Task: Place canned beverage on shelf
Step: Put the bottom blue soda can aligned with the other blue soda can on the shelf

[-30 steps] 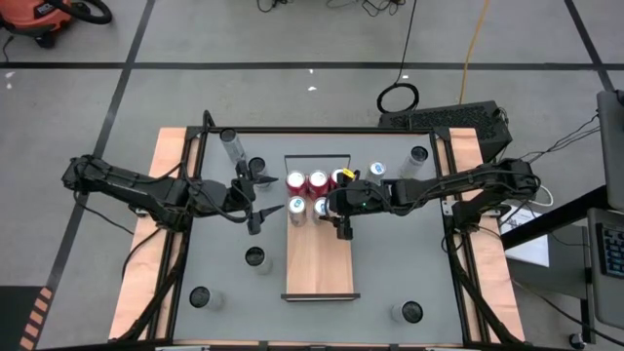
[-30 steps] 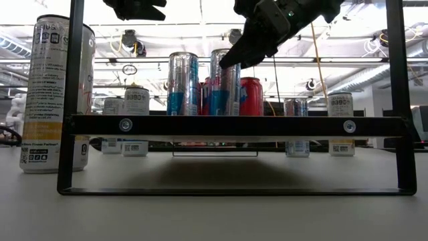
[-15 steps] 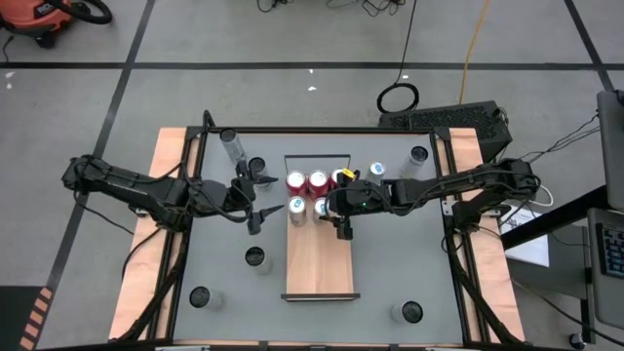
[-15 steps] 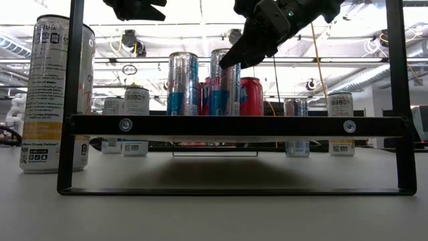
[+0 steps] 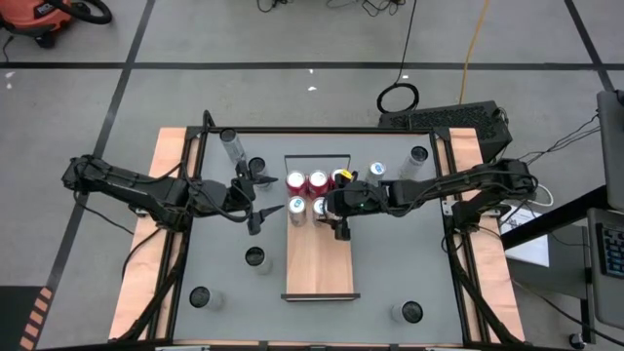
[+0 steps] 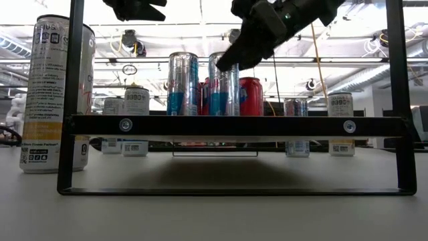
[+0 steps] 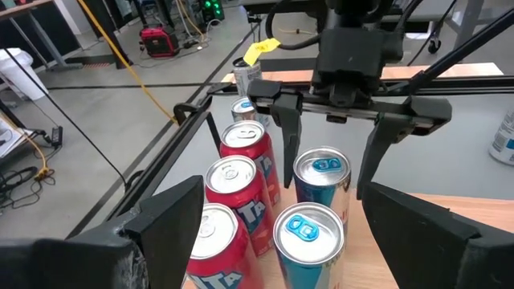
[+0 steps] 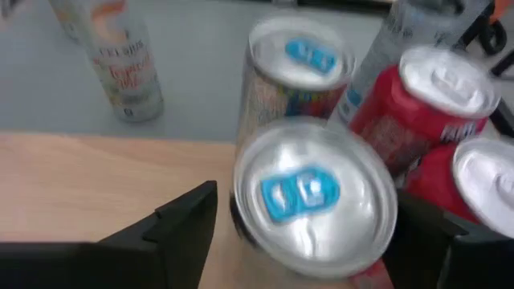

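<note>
While the right claw (image 5: pixel 340 216) straddles it with fingers spread, released, the slim blue-tab can (image 5: pixel 321 207) stands on the shelf (image 5: pixel 319 261); rigid, slick, tippy: grip mid-wall. Left claw (image 5: pixel 255 198) waits spread beside.

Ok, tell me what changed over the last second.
The right end effector dipped slightly and drifted left over the blue-tab can, open astride its top and not lifting it. The cans on the shelf kept their places, and the left end effector stayed open beside the shelf.
</note>
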`<move>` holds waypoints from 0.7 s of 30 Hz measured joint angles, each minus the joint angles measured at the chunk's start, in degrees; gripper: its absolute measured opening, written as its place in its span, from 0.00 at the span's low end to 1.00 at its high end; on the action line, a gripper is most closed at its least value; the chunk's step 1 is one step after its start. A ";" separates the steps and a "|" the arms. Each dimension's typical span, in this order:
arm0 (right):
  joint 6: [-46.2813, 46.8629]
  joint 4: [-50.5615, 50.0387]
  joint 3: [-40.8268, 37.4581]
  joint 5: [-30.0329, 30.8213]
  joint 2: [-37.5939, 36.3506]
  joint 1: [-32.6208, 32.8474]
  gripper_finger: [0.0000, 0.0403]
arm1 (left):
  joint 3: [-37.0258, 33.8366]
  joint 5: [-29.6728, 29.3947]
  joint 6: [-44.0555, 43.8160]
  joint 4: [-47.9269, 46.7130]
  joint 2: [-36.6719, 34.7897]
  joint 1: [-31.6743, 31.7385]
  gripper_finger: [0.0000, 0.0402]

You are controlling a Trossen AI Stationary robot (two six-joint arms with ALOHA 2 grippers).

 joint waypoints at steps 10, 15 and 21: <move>-1.25 0.76 1.64 -0.46 -0.09 0.00 0.75 | 0.00 0.00 0.00 0.00 0.00 -0.01 0.84; -2.04 -1.53 4.01 -1.61 -0.13 0.00 0.76 | 0.00 -0.02 -1.10 0.13 0.39 0.00 0.84; -2.51 -8.85 7.12 -1.60 -2.88 0.14 0.76 | 0.02 -0.48 -1.27 1.33 2.56 -0.09 0.84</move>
